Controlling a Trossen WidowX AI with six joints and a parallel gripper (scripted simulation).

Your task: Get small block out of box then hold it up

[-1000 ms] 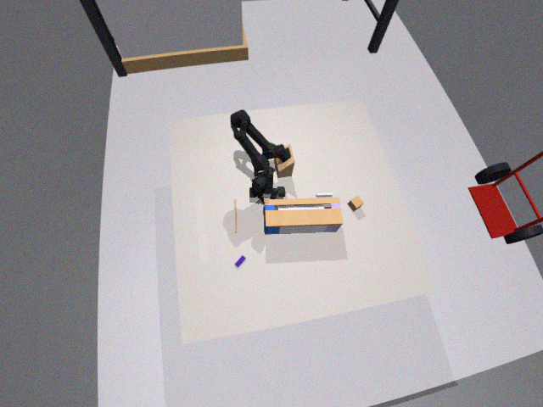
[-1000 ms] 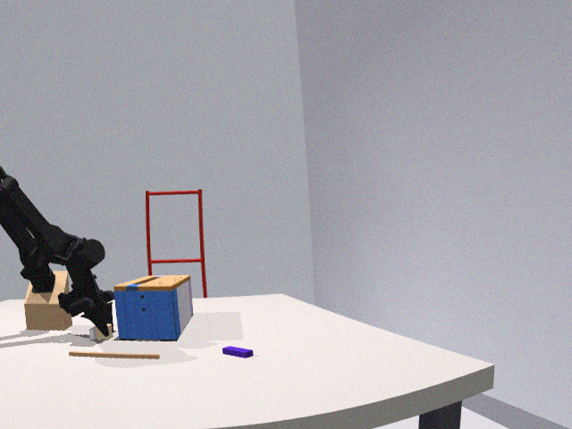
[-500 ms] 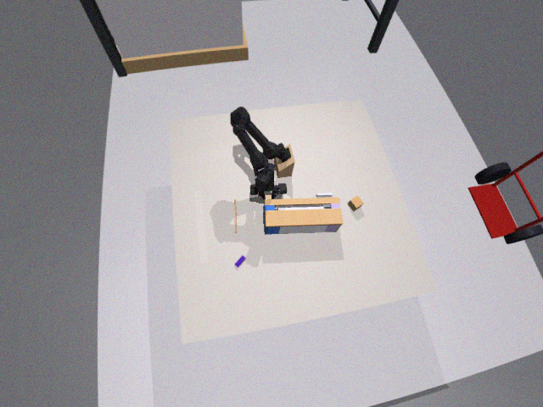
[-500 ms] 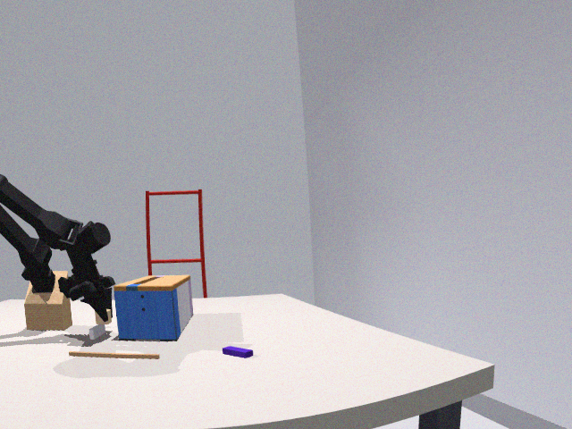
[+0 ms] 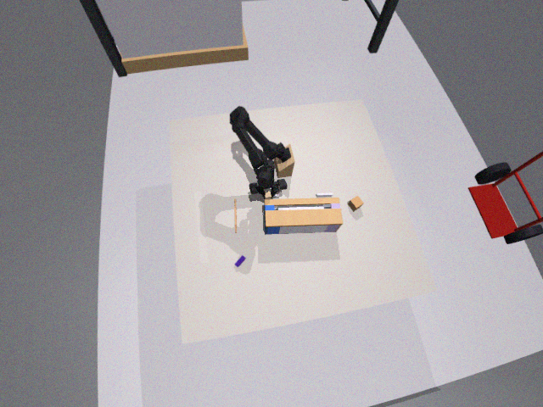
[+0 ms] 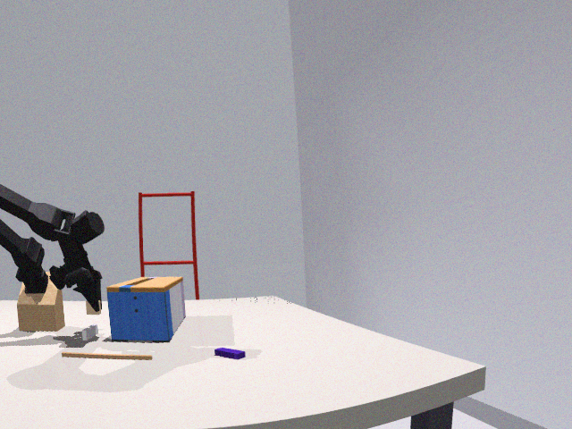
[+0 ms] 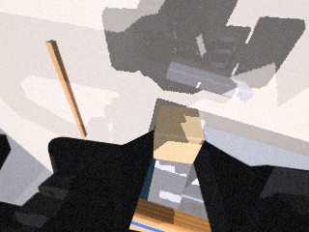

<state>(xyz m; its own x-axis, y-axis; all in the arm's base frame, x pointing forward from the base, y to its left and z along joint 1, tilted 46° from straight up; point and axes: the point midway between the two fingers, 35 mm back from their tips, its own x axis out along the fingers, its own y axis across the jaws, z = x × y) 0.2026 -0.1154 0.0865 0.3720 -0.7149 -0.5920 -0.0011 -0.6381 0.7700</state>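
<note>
- Block (image 5: 267, 194) (image 6: 92, 307) (image 7: 179, 130) first: it is out of the box and off the table (image 5: 306, 298) (image 6: 323, 374) (image 7: 29, 39), so getting it out is done and the pick-up looks done too.
- Farthest left from above, a thin wooden stick (image 5: 235, 215) (image 6: 106, 356) (image 7: 68, 89) lies flat, apart from everything else.
- Close by, a purple bar (image 5: 239, 261) (image 6: 229, 353) also lies on the table.
- Next comes the tool (image 5: 268, 192) (image 6: 94, 306) (image 7: 173, 136), partly closed and pinching the block between its fingers. A grey piece (image 6: 89, 332) (image 7: 208, 81) rests on the table below.
- Just beside the tool stands the box (image 5: 302, 217) (image 6: 140, 315) (image 7: 193, 219), upright. The block hangs near its end, lower than its top, so it is not yet well clear. What is left, I judge, is to lift it, move away from the box and hold still; swinging toward the box could knock it.
- Farthest right on the table, a wooden cube (image 5: 355, 203) sits apart from the box.
</note>
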